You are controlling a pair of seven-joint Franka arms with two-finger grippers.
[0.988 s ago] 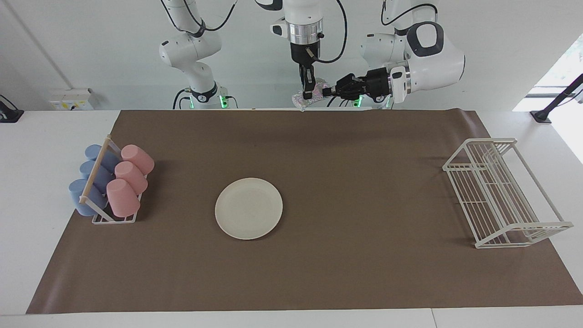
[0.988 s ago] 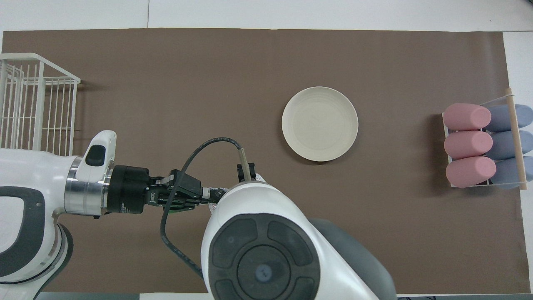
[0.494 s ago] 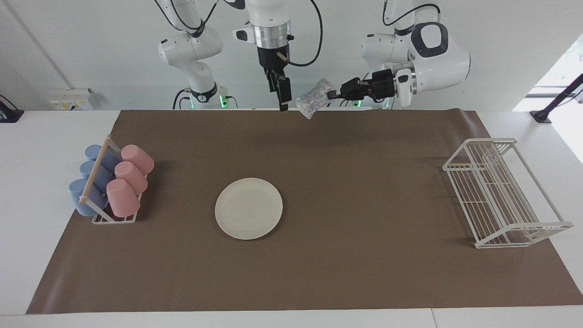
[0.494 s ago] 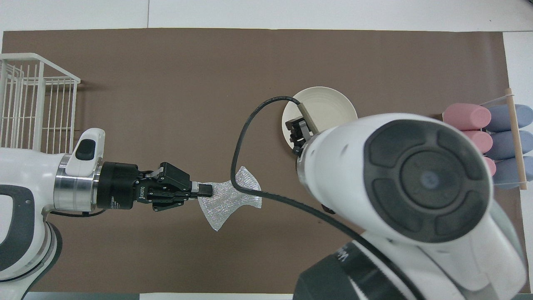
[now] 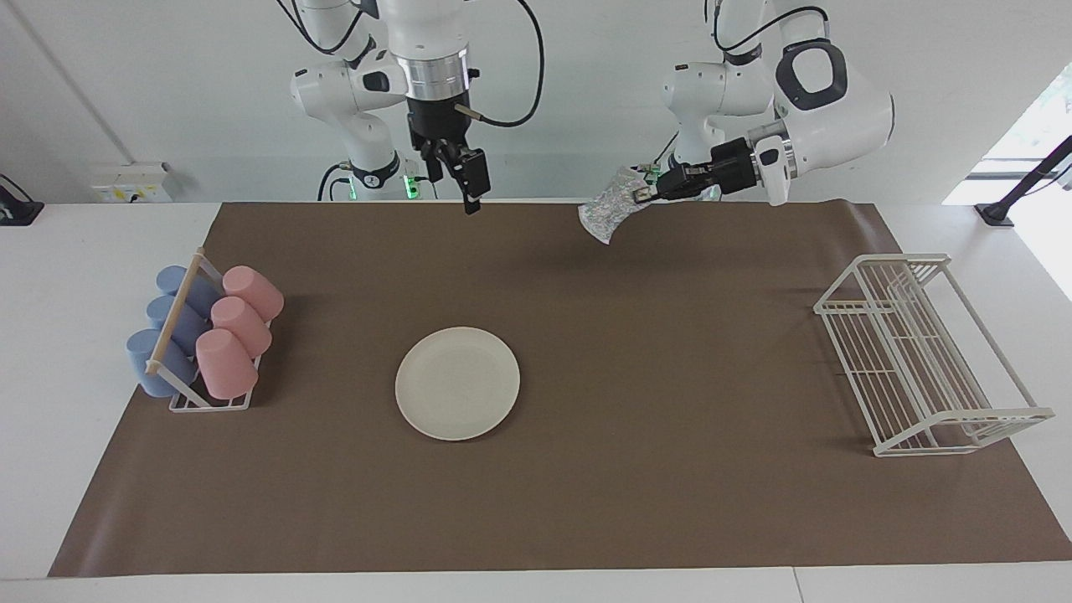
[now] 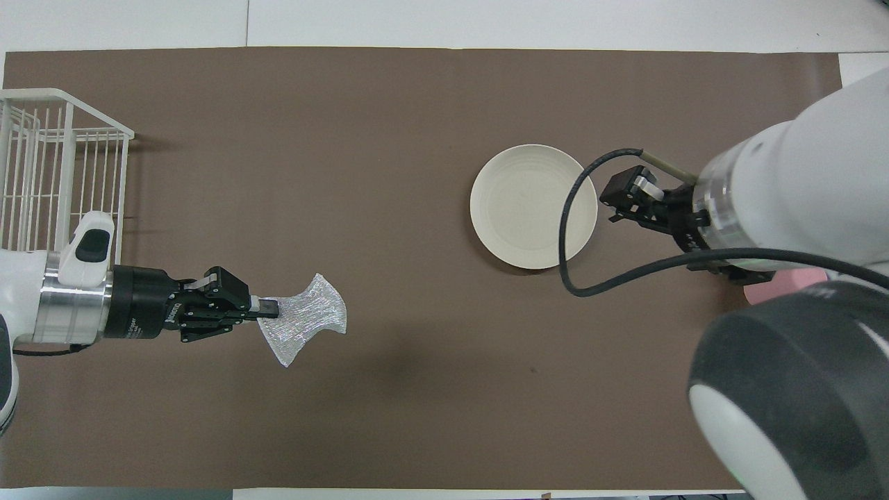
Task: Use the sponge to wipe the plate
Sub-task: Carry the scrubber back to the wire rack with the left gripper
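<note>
The left gripper (image 5: 643, 194), jaws clamped on the sponge (image 5: 610, 209), hangs over the mat (image 5: 670, 352), while the right gripper (image 5: 471, 182), jaws apparently wide and empty, hovers clear of the plate (image 5: 457, 383) lying mid-table.

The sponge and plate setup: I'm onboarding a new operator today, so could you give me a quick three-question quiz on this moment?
1. True or false: the left gripper is shut on the sponge.
2. Where is the plate? A) in the white wire rack; B) flat on the brown mat; C) in the right gripper.
3. Fill in: the right gripper is open and holds ____.

Key:
1. True. It holds the sponge in the air over the mat.
2. B. The plate lies on the mat, between the cup holder and the rack.
3. Nothing.
</note>
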